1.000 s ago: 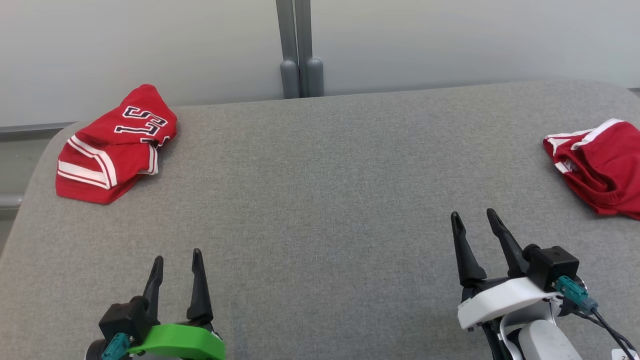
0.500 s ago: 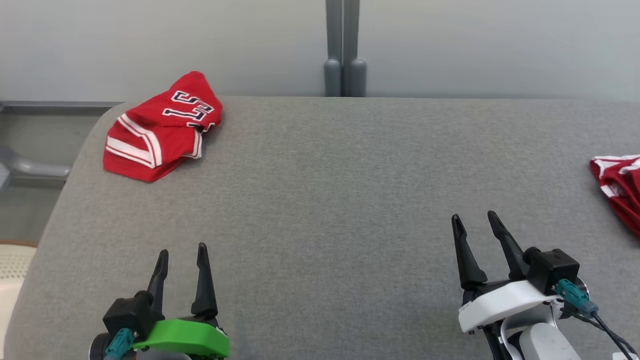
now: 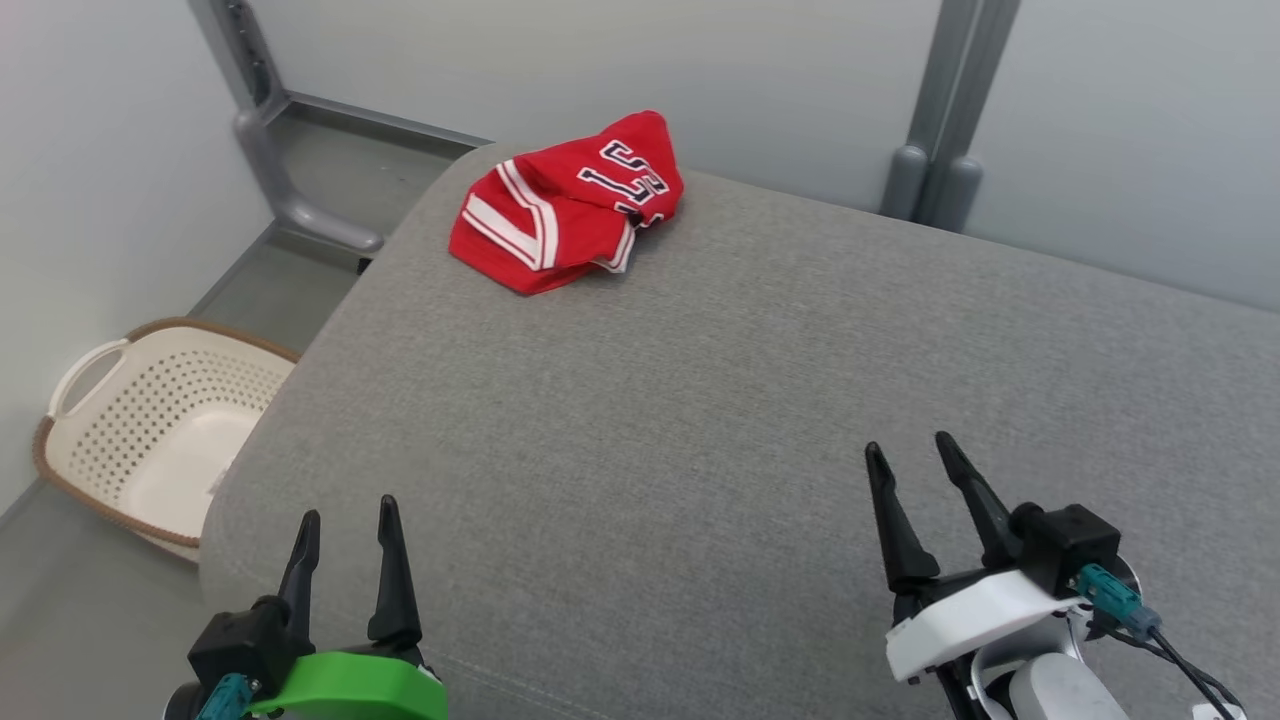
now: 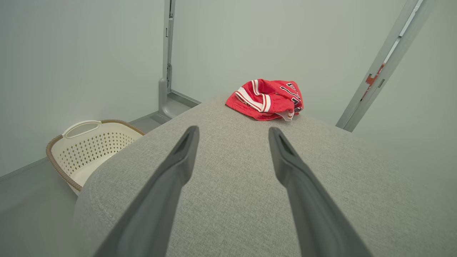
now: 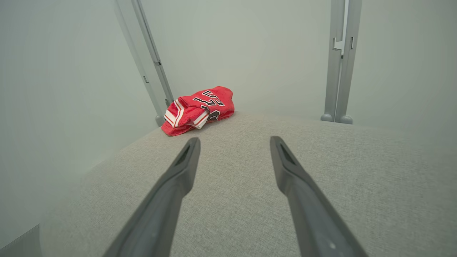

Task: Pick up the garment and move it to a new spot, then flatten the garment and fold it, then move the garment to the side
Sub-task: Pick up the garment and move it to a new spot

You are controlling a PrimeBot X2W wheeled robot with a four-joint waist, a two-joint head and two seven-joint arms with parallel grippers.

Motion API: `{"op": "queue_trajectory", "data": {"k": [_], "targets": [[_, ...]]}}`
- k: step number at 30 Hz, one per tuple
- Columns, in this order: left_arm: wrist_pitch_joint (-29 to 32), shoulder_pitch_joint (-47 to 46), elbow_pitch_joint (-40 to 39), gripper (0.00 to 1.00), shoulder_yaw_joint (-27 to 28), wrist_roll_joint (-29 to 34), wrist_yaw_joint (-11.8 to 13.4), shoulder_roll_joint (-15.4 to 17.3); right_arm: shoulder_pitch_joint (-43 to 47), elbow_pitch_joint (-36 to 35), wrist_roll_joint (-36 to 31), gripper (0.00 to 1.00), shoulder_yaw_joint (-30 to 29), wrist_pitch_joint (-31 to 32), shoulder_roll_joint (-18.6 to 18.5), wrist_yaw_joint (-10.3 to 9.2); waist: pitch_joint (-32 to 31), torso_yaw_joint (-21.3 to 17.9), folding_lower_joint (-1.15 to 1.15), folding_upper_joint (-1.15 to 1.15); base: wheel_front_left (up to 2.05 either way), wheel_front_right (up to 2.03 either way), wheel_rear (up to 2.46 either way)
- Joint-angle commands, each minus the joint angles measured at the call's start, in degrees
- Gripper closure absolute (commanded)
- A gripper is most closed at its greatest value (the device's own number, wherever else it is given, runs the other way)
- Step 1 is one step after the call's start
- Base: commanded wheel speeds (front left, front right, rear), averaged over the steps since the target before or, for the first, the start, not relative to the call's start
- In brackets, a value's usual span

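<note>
A crumpled red garment (image 3: 565, 203) with white stripes and dark letters lies near the far left corner of the grey table (image 3: 700, 400). It shows again far ahead in the left wrist view (image 4: 266, 100) and in the right wrist view (image 5: 198, 110). My left gripper (image 3: 345, 515) hovers open over the table's near left edge, nothing between its fingers. Over the near right part of the table, my right gripper (image 3: 907, 450) is open and empty too. Both are far from the garment.
A cream perforated laundry basket (image 3: 150, 430) stands on the floor left of the table, and appears again in the left wrist view (image 4: 89, 148). Grey metal posts (image 3: 940, 110) rise behind the table against pale walls. The table's left edge is rounded.
The head camera has turned left: the basket and floor have come into view, and a second red garment at the right has left the picture. Both grippers stay open.
</note>
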Motion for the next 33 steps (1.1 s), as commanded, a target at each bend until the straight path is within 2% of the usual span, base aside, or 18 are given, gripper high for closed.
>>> {"op": "queue_trajectory", "data": {"k": [1,12,21,26,33], "targets": [[-0.01,1.07,-0.70,0.00,0.42,-0.17,0.36,0.13,-1.17,0.12,0.04,0.00,0.86,0.14,-0.05,-0.02,0.12,6.03,0.00,0.00,0.00,0.00,0.00],[-0.01,3.68,-4.02,0.00,1.26,-1.41,1.71,0.12,-4.22,1.93,0.80,0.00,5.51,0.38,-0.11,-0.02,1.12,6.59,0.00,0.00,0.00,0.00,0.00],[0.00,-2.22,-1.19,0.00,0.71,0.41,-0.66,1.25,-3.19,0.26,-1.90,0.00,1.43,0.60,-0.11,-0.02,4.21,6.47,0.00,0.00,0.00,0.00,0.00],[0.34,-11.67,0.26,0.00,1.30,1.50,-2.04,4.56,-5.11,-3.27,-4.60,0.00,0.15,2.47,-0.11,-0.02,9.55,2.19,0.00,0.00,0.00,0.00,0.00],[4.37,-32.09,2.34,0.00,1.94,4.03,-4.17,11.21,-8.78,-8.47,-8.48,0.00,-0.81,5.15,-0.13,-0.02,18.77,-6.45,0.00,0.00,0.00,0.00,0.00]]}}
